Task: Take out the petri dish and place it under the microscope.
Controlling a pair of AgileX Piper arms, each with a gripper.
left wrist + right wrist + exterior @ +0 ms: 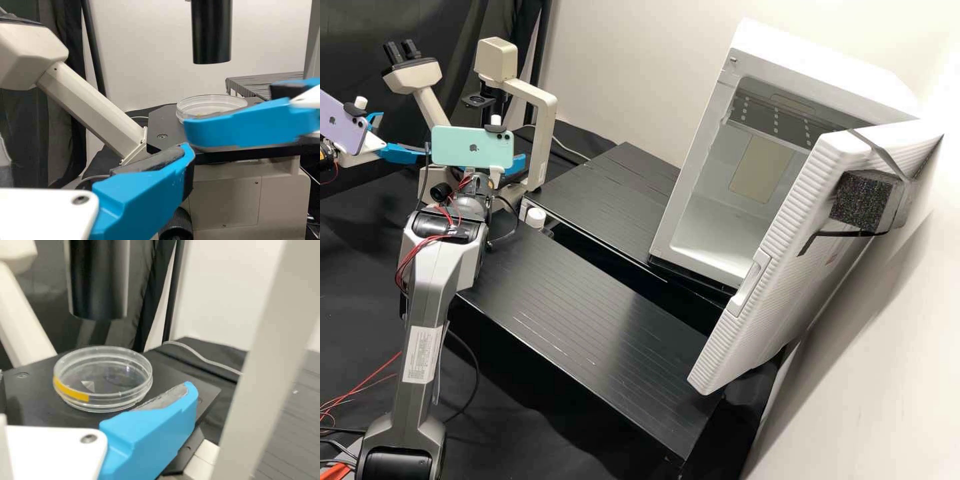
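Note:
In the high view the left gripper (pixel 403 148) is left of the microscope (pixel 547 123), the right gripper (pixel 518 163) at its stage, partly behind a green phone. The clear petri dish (pixel 102 390), with a yellow strip, lies flat on the black stage (pixel 35 397), below the dark cylinder (pixel 98 280). One finger of the right gripper (pixel 187 390) stands beside the dish. The left wrist view shows the right gripper's fingers (pixel 245 125) apart, the nearer hiding part of the dish (pixel 207 105). The open left gripper (pixel 186 152) is empty, clear of the stage.
A white cabinet (pixel 737 63) stands at the back right, its door (pixel 780 233) open towards the wall. Low black platforms (pixel 587 300) lie between it and the arms. The microscope's eyepiece tube (pixel 95 107) slants up beside the stage.

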